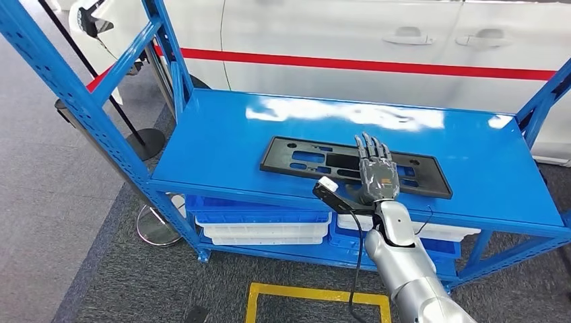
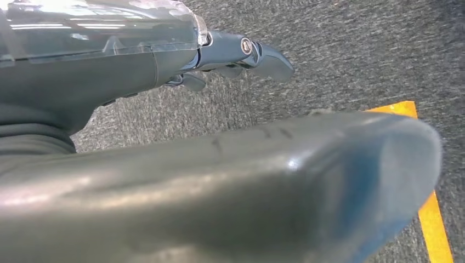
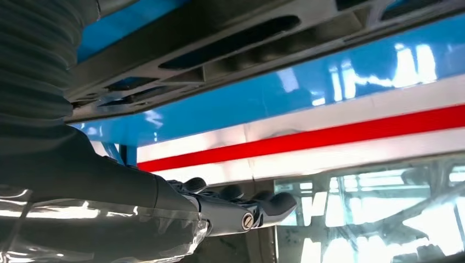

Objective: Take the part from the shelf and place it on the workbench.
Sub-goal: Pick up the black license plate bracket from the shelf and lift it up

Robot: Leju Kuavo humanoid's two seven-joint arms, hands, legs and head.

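While the black plastic part (image 1: 353,166) lay flat on the blue shelf (image 1: 222,145), the right hand (image 1: 376,173) hovered over it, fingers extended and holding nothing. It looked light, stiff and thin, probably best gripped along its near edge.

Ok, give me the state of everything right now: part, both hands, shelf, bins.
black part: lying flat on the blue shelf's top deck, not lifted.
right hand: fingers straight and apart, stretched out over the part's middle, holding nothing; contact cannot be told.
left hand: hanging over the grey carpet, fingers loosely extended, holding nothing.
blue shelf: top deck carries the part.
white bins: stacked on the lower level, contents hidden.
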